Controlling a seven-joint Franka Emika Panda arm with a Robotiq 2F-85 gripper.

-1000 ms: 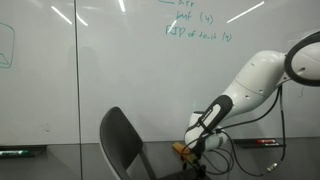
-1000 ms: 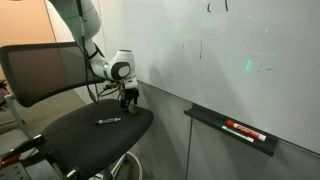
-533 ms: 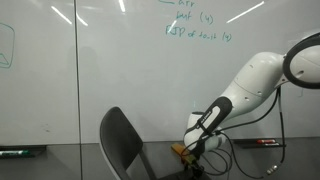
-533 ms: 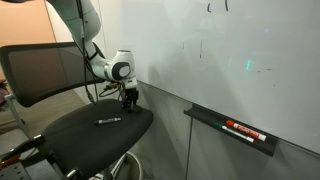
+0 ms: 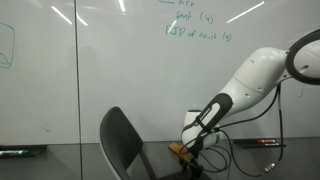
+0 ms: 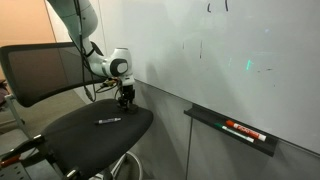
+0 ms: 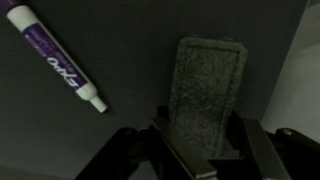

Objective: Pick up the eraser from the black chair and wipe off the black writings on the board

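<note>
Observation from the floor: the black chair [image 6: 70, 140] stood close under the board [image 6: 240, 75], and its seat served as the desk for the loose items. The arm [image 5: 255, 80] reached down to the desk edge nearest the board, with the jaws pointing straight at the seat surface.

Wrist view findings: the eraser [image 7: 210, 85] lay flat on the desk, felt side up, with its long sides in line with the jaws. The jaws stood on either side of its near end, spread to about the eraser's width. They had most likely pinched it. That alignment looked deliberate, since closing across the short dimension gives the surest hold on a block of this shape.

A purple marker [image 7: 55, 58] lay slantwise on the desk, apart from the eraser and toward the desk's middle [image 6: 108, 121], and out of the way of the jaws.

The black writings [image 6: 200, 48] were faint thin strokes on the board above the marker tray [image 6: 240, 130], and nothing had been wiped. The green handwriting [image 5: 195, 28] sat higher up and is not part of the job.

Assessment: the task was at the grasp stage. The eraser needs a firm hold before lifting, because a loose hold would let the felt face turn away from the board during wiping.
</note>
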